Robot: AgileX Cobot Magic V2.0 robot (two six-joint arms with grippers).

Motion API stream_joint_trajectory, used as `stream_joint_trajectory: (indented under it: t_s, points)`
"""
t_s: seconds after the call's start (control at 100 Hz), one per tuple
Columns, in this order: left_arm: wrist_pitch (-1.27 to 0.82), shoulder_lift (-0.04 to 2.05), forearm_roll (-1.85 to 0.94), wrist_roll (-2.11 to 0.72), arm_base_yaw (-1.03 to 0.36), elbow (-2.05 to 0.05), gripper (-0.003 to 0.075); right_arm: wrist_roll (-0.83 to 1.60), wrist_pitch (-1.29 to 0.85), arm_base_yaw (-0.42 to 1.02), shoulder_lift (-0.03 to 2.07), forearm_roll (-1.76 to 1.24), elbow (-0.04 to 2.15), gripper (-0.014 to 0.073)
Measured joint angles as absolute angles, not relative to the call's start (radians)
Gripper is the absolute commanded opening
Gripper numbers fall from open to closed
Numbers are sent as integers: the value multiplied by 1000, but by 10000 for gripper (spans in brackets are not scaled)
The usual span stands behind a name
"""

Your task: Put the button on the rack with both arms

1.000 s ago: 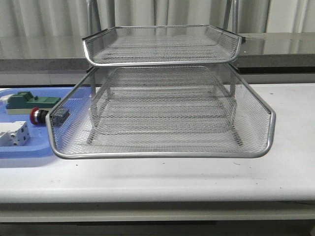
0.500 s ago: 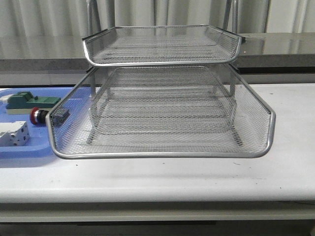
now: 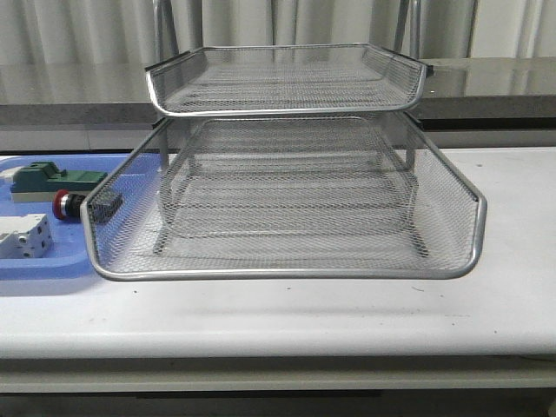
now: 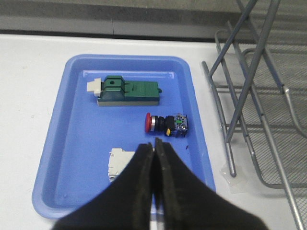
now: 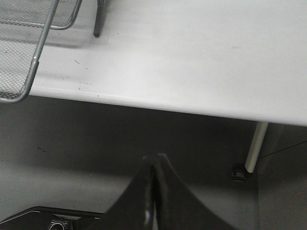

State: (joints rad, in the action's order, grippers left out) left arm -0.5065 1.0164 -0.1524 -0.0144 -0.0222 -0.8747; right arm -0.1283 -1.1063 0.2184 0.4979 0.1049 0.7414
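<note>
Blue tray [image 4: 72, 143]: button [image 4: 166, 123] (lying) beyond closed jaws

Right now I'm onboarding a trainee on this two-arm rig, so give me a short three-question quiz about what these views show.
1. True or false: the button already lies on the rack.
2. Multiple choice: in the blue tray, the button lies between which two things? A) the green block and the white component; B) two rack legs; C) two red buttons.
3. Fill in: the left gripper and the right gripper are both ____.

Key: 1 false, it lies in the blue tray beside the rack. 2 A. 3 shut, with nothing held.
</note>
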Motion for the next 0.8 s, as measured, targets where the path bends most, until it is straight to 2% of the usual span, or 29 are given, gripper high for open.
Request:
stream_joint_trajectory:
  t_s: [0.41, 0.66, 0.73, 0.8]
  points:
    - [-764, 1496, -150, -108, -22, -1256, -20, -128, -1107, 218, 498, 105, 741, -68]
    - [-858, 1658, -149, -145, -22, -1413, -15, -128, -1107, 218, 498, 105, 741, -68]
    - [-868, 1674, -148, -168, -22, -1432, 24, -128, -1107, 218, 498, 105, 741, -68]
    - [-874, 1678, -147, -185, -22, -1442, 104, -128, -1107, 218, 498, 105, 741, -68]
